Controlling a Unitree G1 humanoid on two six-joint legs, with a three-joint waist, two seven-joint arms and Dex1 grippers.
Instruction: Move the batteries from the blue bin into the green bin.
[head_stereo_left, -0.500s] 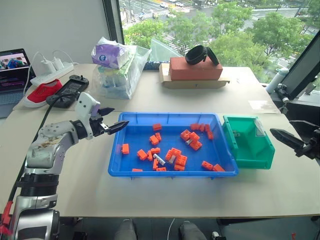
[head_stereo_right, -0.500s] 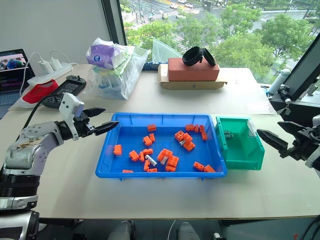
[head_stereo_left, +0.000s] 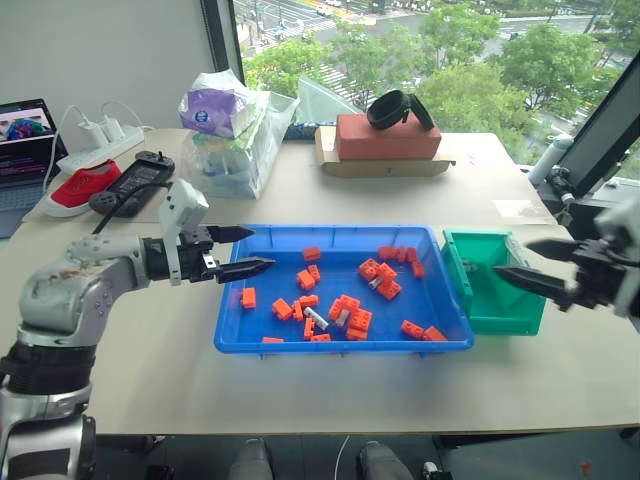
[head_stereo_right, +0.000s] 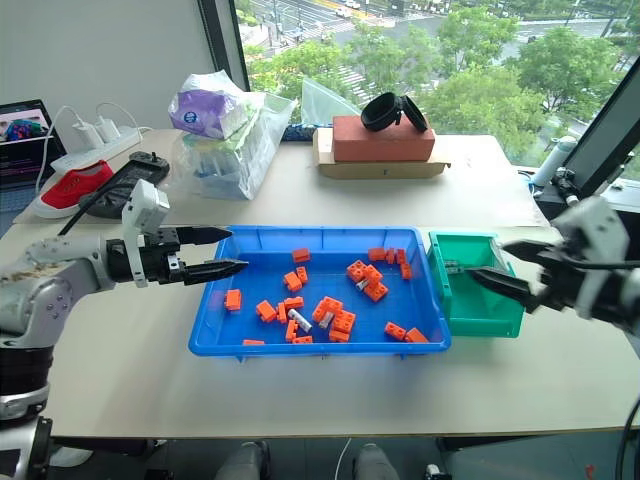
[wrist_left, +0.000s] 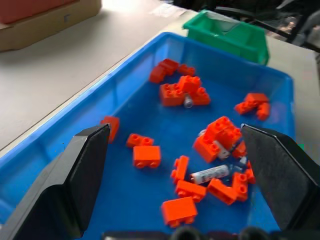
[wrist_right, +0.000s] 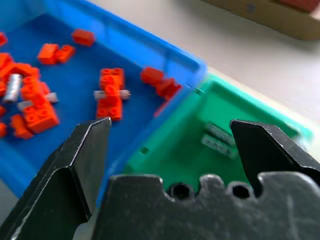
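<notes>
The pale surface (head_stereo_left: 330, 385) takes up most of the head views, and the blue bin (head_stereo_left: 236, 330) is set at its centre with the green bin (head_stereo_left: 520, 315) pressed against its right-hand rim, an arrangement that seems meant to keep the carry between them short. Clutter (a brick on a cardboard box (head_stereo_left: 385, 165), a bag of tissue packs (head_stereo_left: 235, 135), a power strip (head_stereo_left: 95, 145)) is kept along the upper part of the frame, well apart from both bins.

Orange toy bricks (head_stereo_left: 352, 318) are scattered over the floor of the blue bin, and the batteries (head_stereo_left: 318, 319) are mixed in among them, so each one has to be picked out of the clutter. One battery lies just below the middle of the bin; in the left wrist view it is seen low in the frame (wrist_left: 210, 175) between bricks, and another (wrist_right: 12, 87) is seen at the left edge of the right wrist view. At least one small grey cylinder is seen inside the green bin (wrist_right: 217, 145), probably a battery.

The left end effector (head_stereo_left: 245, 250) is held over the left rim of the blue bin, fingers spread wide and empty, with the nearest battery to its lower right, still apart from it. The right end effector (head_stereo_left: 522, 262) is held above the green bin, also wide open and holding nothing.
</notes>
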